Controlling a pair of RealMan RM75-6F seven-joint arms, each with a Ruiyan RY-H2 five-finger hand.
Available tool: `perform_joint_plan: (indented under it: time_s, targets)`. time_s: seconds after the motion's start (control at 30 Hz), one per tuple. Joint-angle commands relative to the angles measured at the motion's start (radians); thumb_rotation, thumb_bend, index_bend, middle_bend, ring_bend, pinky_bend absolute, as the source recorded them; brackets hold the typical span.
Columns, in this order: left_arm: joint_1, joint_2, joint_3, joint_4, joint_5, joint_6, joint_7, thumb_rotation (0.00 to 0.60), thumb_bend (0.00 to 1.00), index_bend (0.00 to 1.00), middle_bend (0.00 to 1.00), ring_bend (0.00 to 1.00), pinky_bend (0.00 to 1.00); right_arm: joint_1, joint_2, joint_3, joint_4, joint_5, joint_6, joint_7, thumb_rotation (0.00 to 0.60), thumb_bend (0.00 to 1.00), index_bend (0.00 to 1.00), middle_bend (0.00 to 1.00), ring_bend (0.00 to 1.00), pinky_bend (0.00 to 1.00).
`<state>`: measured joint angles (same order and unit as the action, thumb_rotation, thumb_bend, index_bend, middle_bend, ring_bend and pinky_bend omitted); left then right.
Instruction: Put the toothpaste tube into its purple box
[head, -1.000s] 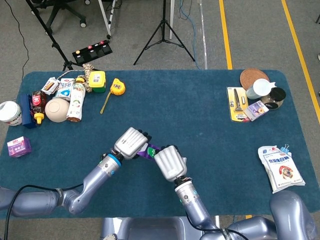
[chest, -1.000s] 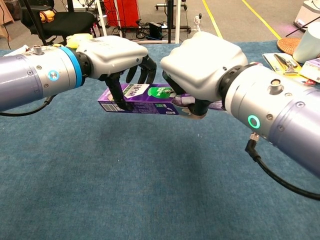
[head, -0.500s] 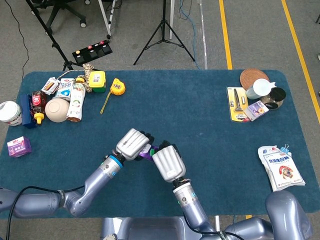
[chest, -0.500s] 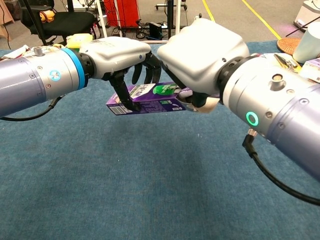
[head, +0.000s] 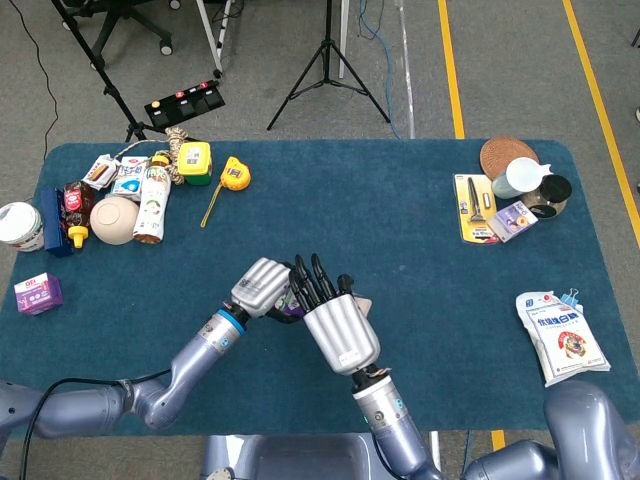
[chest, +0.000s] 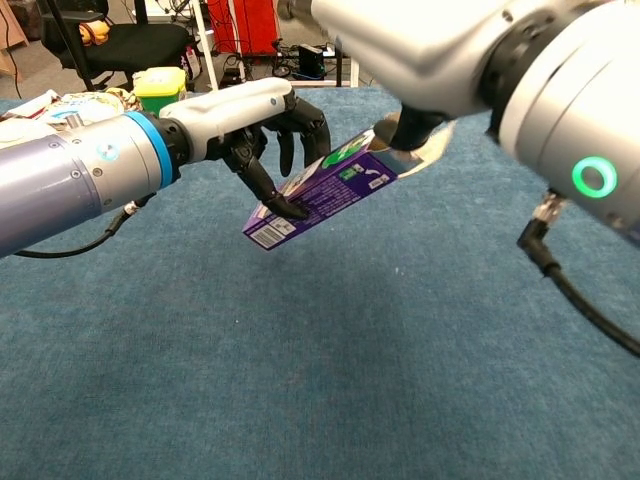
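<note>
My left hand (chest: 240, 115) grips the purple box (chest: 320, 195) from above, above the blue cloth. The box tilts, its barcode end low and to the left, its other end raised toward my right hand (chest: 420, 50). The box's open pale cardboard flaps stick out at that raised end, pinched under the right hand's thumb. In the head view the left hand (head: 262, 285) and right hand (head: 335, 320) meet near the table's front middle. The right fingers (head: 312, 280) lie straight over the box (head: 287, 309), hiding most of it.
The table's (head: 400, 250) back left holds a cluster: a bowl (head: 112, 219), a bottle (head: 152, 205), a yellow tape measure (head: 234, 174). A small purple carton (head: 38, 293) sits at the left edge. Mats, cups and cards (head: 510, 190) crowd the back right, and a white packet (head: 562, 335) lies front right.
My right hand has risen and its fingers have straightened out over the box. The box's right end has tipped upward and the box has shifted slightly right.
</note>
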<state>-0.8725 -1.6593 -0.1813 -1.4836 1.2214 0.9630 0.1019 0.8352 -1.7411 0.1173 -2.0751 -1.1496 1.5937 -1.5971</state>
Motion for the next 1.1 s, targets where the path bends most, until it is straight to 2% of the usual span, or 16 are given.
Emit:
perform_joint_plan:
  time_s: [0.03, 0.3, 0.47, 0.57, 0.67, 0.73, 0.8, 0.87, 0.93, 0.97, 1.0, 1.1]
  targets:
    - [0.024, -0.037, -0.005, 0.073, 0.107, 0.045, -0.148, 0.600, 0.14, 0.59, 0.49, 0.48, 0.78, -0.022, 0.055, -0.009, -0.046, -0.081, 0.022, 0.033, 0.600, 0.34, 0.06, 0.00, 0.01, 0.38]
    - [0.045, -0.066, -0.007, 0.135, 0.189, 0.117, -0.302, 0.600, 0.14, 0.59, 0.49, 0.48, 0.78, -0.063, 0.145, 0.036, -0.060, -0.139, 0.055, 0.070, 0.600, 0.34, 0.06, 0.00, 0.02, 0.38]
    - [0.046, -0.065, 0.003, 0.164, 0.204, 0.116, -0.299, 0.600, 0.14, 0.59, 0.49, 0.48, 0.78, -0.086, 0.184, 0.056, -0.042, -0.127, 0.055, 0.103, 0.600, 0.34, 0.06, 0.01, 0.03, 0.39]
    - [0.043, -0.064, 0.013, 0.193, 0.215, 0.116, -0.240, 0.600, 0.14, 0.59, 0.49, 0.48, 0.78, -0.101, 0.208, 0.060, -0.011, -0.109, 0.044, 0.138, 0.600, 0.34, 0.06, 0.01, 0.03, 0.39]
    - [0.040, -0.061, 0.029, 0.234, 0.201, 0.095, -0.080, 0.600, 0.14, 0.59, 0.49, 0.48, 0.78, -0.117, 0.234, 0.060, 0.047, -0.083, 0.014, 0.211, 0.600, 0.33, 0.07, 0.02, 0.04, 0.40]
    - [0.038, -0.056, 0.029, 0.237, 0.156, 0.062, 0.041, 0.600, 0.14, 0.59, 0.49, 0.48, 0.78, -0.129, 0.248, 0.065, 0.108, -0.055, -0.014, 0.281, 0.600, 0.31, 0.07, 0.03, 0.05, 0.40]
    - [0.044, -0.068, 0.022, 0.259, 0.102, 0.046, 0.138, 0.600, 0.14, 0.59, 0.49, 0.48, 0.77, -0.143, 0.260, 0.072, 0.218, -0.019, -0.053, 0.381, 0.600, 0.26, 0.07, 0.04, 0.06, 0.41]
    - [0.046, -0.081, 0.014, 0.268, 0.063, 0.039, 0.196, 0.600, 0.14, 0.59, 0.49, 0.48, 0.74, -0.147, 0.265, 0.074, 0.289, -0.024, -0.085, 0.462, 0.600, 0.21, 0.08, 0.05, 0.07, 0.40]
    - [0.048, -0.092, 0.006, 0.275, 0.029, 0.034, 0.243, 0.600, 0.14, 0.58, 0.49, 0.45, 0.65, -0.152, 0.267, 0.075, 0.350, -0.028, -0.108, 0.534, 0.600, 0.16, 0.08, 0.05, 0.07, 0.40]
    - [0.050, -0.098, 0.001, 0.278, 0.008, 0.030, 0.266, 0.600, 0.14, 0.57, 0.47, 0.41, 0.61, -0.156, 0.267, 0.075, 0.384, -0.032, -0.120, 0.575, 0.600, 0.12, 0.08, 0.05, 0.07, 0.39]
    - [0.050, -0.102, -0.002, 0.278, -0.007, 0.026, 0.281, 0.600, 0.14, 0.51, 0.41, 0.34, 0.55, -0.158, 0.267, 0.076, 0.406, -0.034, -0.128, 0.603, 0.600, 0.09, 0.08, 0.06, 0.07, 0.39]
    - [0.051, -0.109, -0.014, 0.268, -0.080, 0.002, 0.350, 0.600, 0.14, 0.24, 0.16, 0.15, 0.42, -0.167, 0.265, 0.077, 0.494, -0.046, -0.156, 0.708, 0.600, 0.02, 0.09, 0.06, 0.08, 0.39]
